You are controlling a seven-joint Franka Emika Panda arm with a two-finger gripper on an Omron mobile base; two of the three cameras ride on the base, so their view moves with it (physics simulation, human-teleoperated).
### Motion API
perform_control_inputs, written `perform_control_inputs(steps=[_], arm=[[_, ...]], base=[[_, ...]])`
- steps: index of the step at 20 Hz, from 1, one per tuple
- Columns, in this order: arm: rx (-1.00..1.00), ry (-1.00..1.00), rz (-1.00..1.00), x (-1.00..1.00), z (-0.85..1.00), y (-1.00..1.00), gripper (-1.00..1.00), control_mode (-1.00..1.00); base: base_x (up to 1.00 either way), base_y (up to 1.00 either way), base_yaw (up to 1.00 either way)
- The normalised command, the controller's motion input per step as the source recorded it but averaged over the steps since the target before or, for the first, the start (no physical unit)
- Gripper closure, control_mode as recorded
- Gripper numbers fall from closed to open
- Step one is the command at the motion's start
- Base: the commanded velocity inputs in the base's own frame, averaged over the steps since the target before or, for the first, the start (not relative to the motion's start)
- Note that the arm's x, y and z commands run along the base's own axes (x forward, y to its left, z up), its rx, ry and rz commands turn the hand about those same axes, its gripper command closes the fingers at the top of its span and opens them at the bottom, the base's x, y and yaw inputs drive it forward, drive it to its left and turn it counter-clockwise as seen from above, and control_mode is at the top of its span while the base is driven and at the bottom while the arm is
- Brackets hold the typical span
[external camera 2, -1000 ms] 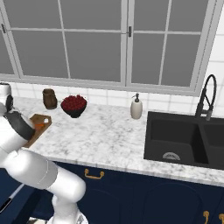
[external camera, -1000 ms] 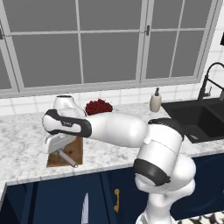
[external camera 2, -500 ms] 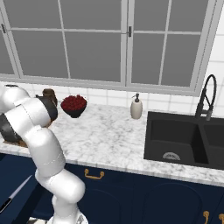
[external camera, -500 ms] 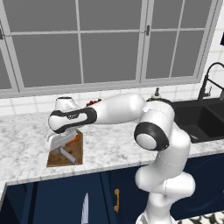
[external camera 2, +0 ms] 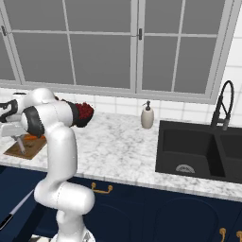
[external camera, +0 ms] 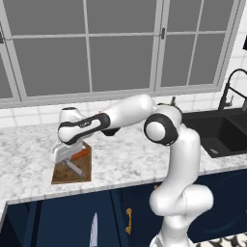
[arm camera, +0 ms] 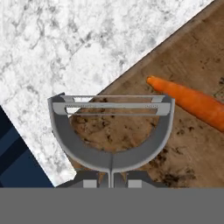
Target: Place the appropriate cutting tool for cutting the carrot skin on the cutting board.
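Since a second ago the white arm has swung its elbow up and away from the camera — it no longer blocks the brown rectangular wooden cutting board (external camera: 72, 171), which now lies open to sight at the front edge of the white marbled desk (external camera: 125, 159). The hand has stayed over the board all that while, low above it.

The gripper (arm camera: 111, 178) is clenched on the small grey metal Y-shaped peeler (arm camera: 111, 131), its two dark tips pinched tight on the slim handle just below the fork. The wide forked head and its slotted blade reach out ahead of the gripper, over the speckled wood near the board's corner. From the left base view the peeler (external camera: 73, 167) slants down from the hand toward the board; whether its head touches the wood I cannot tell.

The slim orange carrot (arm camera: 190, 103) lies on the board just beyond the peeler's blade and off to one side, its pointed tip close to the end of the blade but apart from it. In the left base view the carrot (external camera: 80, 155) shows right beside the hand, on the board's far half.
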Motion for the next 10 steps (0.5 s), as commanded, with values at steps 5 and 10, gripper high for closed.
perform_control_inputs(steps=[5,10], arm=[[-0.01,0.00,0.00,0.30,-0.21,0.00,1.00,-1.00],[0.00,0.00,0.00,0.25,-0.29,-0.04,1.00,-1.00]], base=[[0.00,0.00,0.00],[0.00,0.00,0.00]])
